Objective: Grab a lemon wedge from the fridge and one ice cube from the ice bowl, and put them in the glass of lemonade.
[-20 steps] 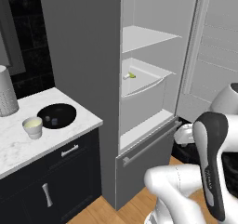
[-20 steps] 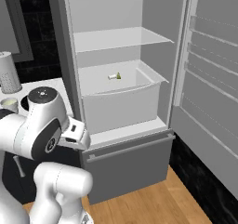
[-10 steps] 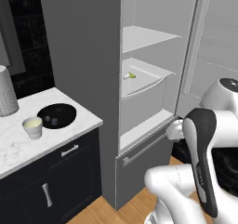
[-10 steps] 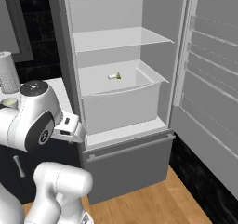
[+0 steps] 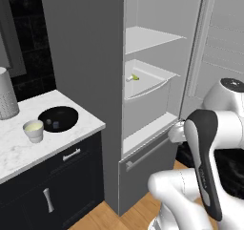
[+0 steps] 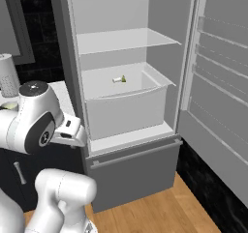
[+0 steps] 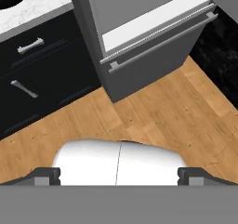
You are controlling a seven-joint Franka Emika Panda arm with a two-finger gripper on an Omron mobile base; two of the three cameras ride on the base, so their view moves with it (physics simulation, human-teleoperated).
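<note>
Open fridge (image 6: 160,43) with lemon wedge (image 6: 118,80) far back in its bin; gripper (image 7: 119,174) jaws spread wide, pointed at floor.

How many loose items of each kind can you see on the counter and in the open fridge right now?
Lemon wedge, in the fridge drawer: 1
Glass of lemonade, on the counter: 1
Ice bowl, on the counter: 1
Perforated grey-white cylinder, on the counter: 1
Total: 4
</note>
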